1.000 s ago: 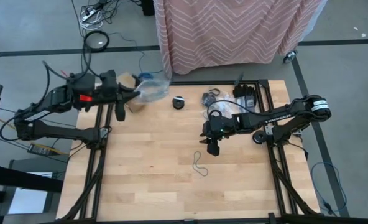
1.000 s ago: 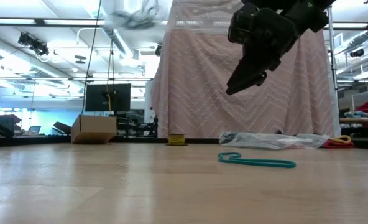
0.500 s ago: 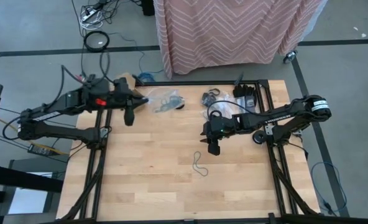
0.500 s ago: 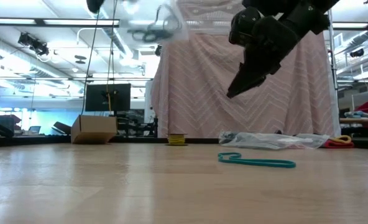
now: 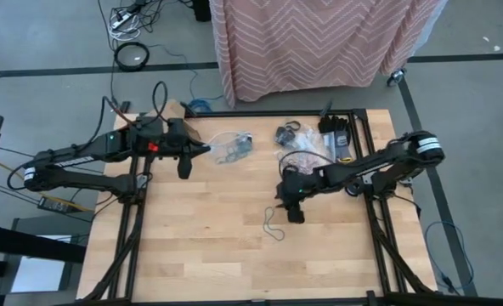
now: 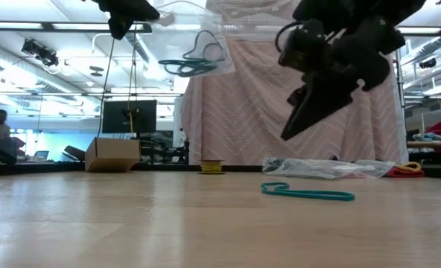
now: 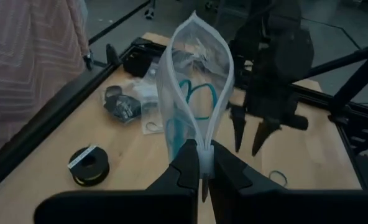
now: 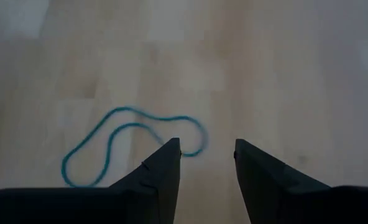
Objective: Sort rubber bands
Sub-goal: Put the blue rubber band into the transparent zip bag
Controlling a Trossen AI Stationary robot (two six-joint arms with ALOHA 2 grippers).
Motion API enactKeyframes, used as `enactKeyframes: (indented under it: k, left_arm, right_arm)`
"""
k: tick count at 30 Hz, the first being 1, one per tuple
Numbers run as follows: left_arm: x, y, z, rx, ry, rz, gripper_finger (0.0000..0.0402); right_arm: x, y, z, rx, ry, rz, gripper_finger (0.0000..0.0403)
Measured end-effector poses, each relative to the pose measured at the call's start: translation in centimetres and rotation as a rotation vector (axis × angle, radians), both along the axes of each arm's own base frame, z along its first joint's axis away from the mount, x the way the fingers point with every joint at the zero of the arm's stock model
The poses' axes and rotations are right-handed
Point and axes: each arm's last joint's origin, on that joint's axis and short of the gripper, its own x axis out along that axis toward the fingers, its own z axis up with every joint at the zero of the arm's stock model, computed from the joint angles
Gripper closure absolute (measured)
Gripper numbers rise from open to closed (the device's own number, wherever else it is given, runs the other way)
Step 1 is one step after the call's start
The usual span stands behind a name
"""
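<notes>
Hovering above a teal rubber band (image 8: 131, 140), the right gripper (image 8: 206, 165) gapes empty; the left gripper (image 7: 202, 168) pinches a clear bag (image 7: 193, 93). No writing legible.

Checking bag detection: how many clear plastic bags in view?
2. One clear bag, teal bands inside, hangs pinched in the left gripper above the table. Another bag lies crumpled at the table's far right by the black clutter. More could hide in that pile.

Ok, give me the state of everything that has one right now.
Left end effector: shut on the clear bag.
Clear bag: held up, mouth open, teal bands inside.
Right end effector: open, above the loose teal band.
Loose teal band: flat on the table, not gripped.
</notes>
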Motion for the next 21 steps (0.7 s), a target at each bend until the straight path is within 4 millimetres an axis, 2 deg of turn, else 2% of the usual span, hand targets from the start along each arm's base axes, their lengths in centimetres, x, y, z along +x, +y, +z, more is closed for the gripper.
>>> enactKeyframes:
  k: [5, 8, 13, 16, 21]
  left_arm:
    - [0.1, 0.0, 0.1, -0.014, -0.011, 0.006, 0.038]
    - [0.1, 0.0, 0.2, -0.017, -0.027, 0.008, 0.038]
    - [0.1, 0.0, 0.1, -0.037, -0.026, 0.015, 0.038]
    - [0.1, 0.0, 0.2, -0.038, -0.028, 0.015, 0.038]
    - [0.1, 0.0, 0.2, -0.038, -0.029, 0.015, 0.038]
  right_arm:
    - [1.9, 1.0, -2.9, 0.004, 0.089, 0.047, 0.0264]
    - [3.4, 1.3, -3.8, 0.02, 0.082, 0.051, 0.0265]
    - [4.3, 0.8, -4.6, 0.048, 0.103, 0.06, 0.0273]
    - [3.8, 0.2, -4.9, 0.014, 0.171, -0.01, 0.0304]
    - [3.3, -0.4, -5.2, -0.007, 0.244, -0.056, 0.0389]
